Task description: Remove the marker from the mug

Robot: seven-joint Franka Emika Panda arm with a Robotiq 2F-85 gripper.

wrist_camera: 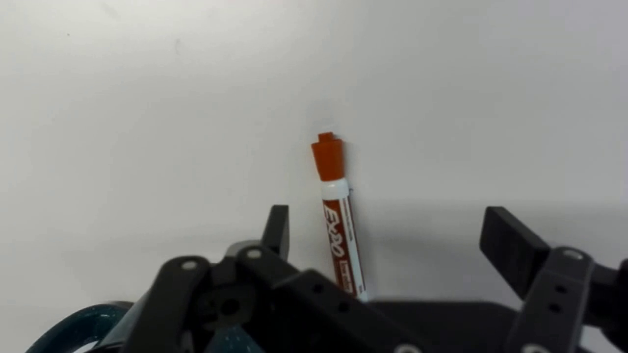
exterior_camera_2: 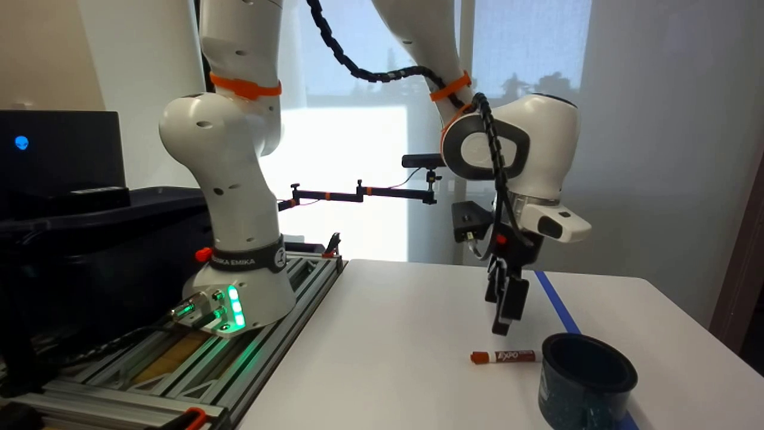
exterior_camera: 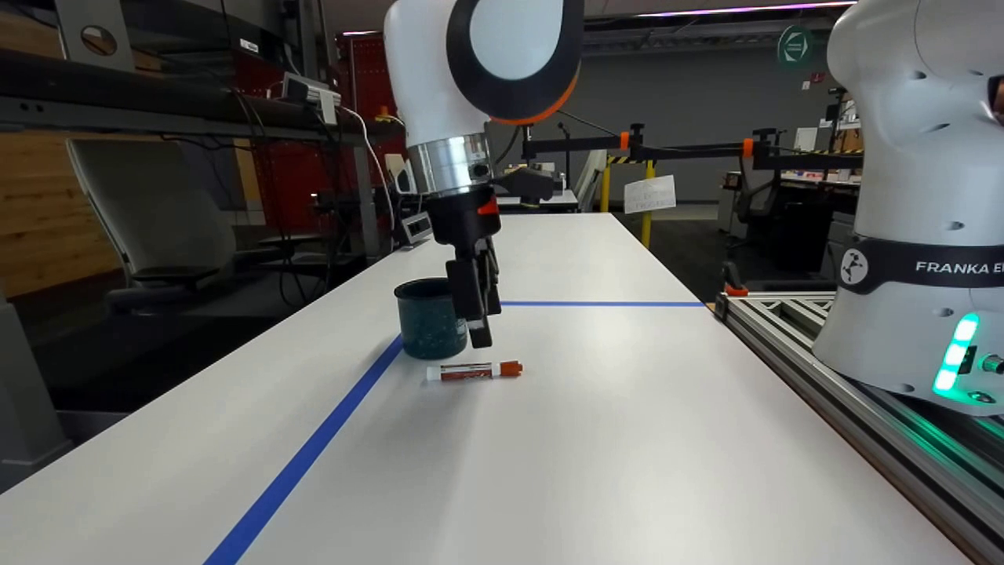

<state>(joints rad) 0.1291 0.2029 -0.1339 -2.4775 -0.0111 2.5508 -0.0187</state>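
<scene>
The marker (exterior_camera: 474, 371) has an orange-red cap and a red-and-white label. It lies flat on the white table, outside the mug, in both exterior views (exterior_camera_2: 514, 356). The dark teal mug (exterior_camera: 426, 328) stands upright close to the marker's white end; it also shows in an exterior view (exterior_camera_2: 576, 388). My gripper (exterior_camera: 477, 331) is open and empty above the table, near the mug and marker. In the wrist view the marker (wrist_camera: 338, 220) shows between the open fingers (wrist_camera: 385, 215), nearer the left one, with its lower end partly covered. Only the mug's handle (wrist_camera: 73, 326) and a little of its side show there.
Blue tape (exterior_camera: 314, 447) runs along the white table (exterior_camera: 627, 439) and passes by the mug; another strip crosses the table. The robot's base (exterior_camera_2: 250, 292) stands on a metal-profile frame at the table's edge. A camera on a boom (exterior_camera_2: 424, 161) stands beyond the table.
</scene>
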